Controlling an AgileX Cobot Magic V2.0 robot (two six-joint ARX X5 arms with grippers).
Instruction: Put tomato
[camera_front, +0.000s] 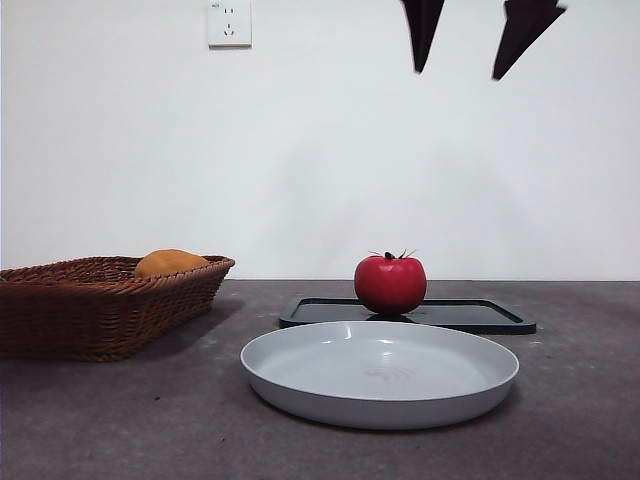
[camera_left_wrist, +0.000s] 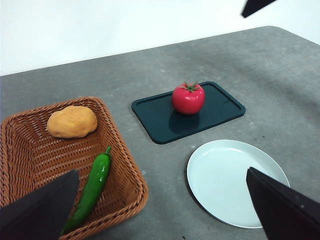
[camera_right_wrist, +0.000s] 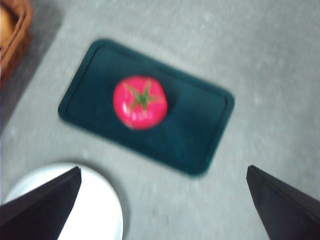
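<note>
Tomato (camera_front: 390, 284) upright on the dark tray (camera_front: 500, 318) at frame centre, behind the grey plate (camera_front: 380, 372), almost straight below the right gripper (camera_front: 480, 42), jaws spread wide and empty at upper right; left gripper (camera_left_wrist: 165, 207) likewise spread, farther off.

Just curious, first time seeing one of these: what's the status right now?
Right gripper open, above tomato. Left gripper open, waiting. Tomato upright on dark tray. Nothing in the way.

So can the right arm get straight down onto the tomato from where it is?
Probably yes. The right gripper hangs open above the tomato, which sits alone on the dark tray, with nothing over or beside it.
</note>
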